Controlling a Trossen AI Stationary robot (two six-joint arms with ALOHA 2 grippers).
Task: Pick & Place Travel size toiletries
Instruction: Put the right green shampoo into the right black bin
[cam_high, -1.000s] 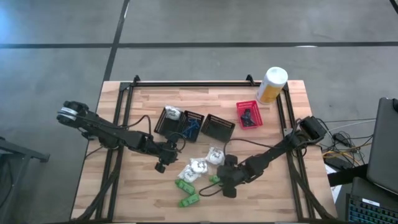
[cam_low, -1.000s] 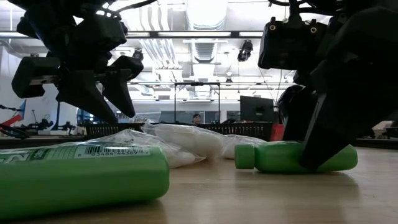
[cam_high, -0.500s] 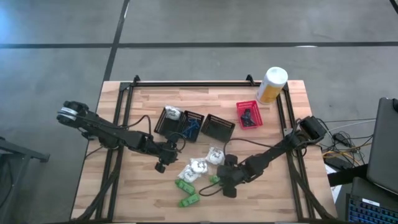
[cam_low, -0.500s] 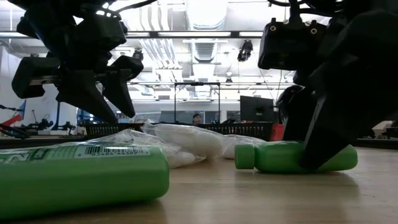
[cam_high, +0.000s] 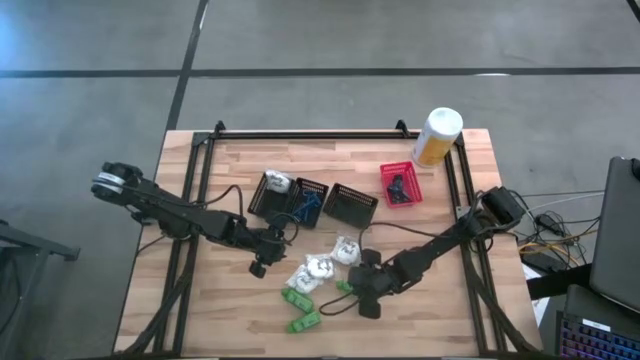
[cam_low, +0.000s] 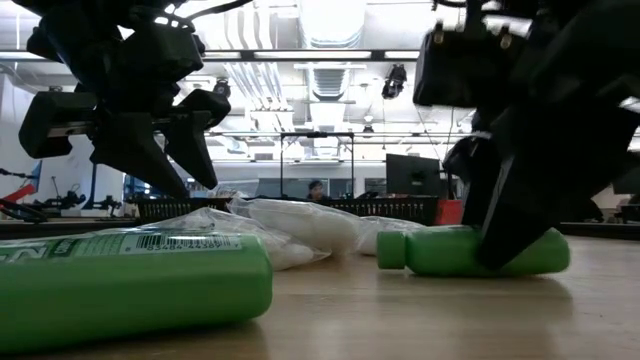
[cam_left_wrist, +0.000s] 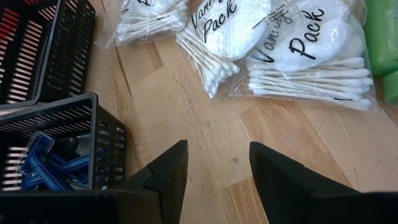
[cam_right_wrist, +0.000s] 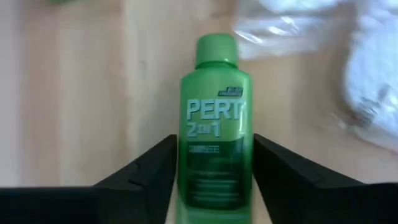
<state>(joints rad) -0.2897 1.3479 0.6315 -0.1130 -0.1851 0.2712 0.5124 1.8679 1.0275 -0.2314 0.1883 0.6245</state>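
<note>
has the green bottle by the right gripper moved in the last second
Yes, slightly. In the low view the green bottle has slid a little left against the white packs, as the right gripper closes its jaws around it.

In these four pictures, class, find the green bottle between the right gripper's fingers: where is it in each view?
High view: green bottle, lower middle, at the right gripper.
Low view: green bottle, right of centre, lying on the table.
Left wrist view: cannot tell; only green edges show.
Right wrist view: green bottle, centre, between the fingers.
Shared landmark: cotton swab packs.
</note>
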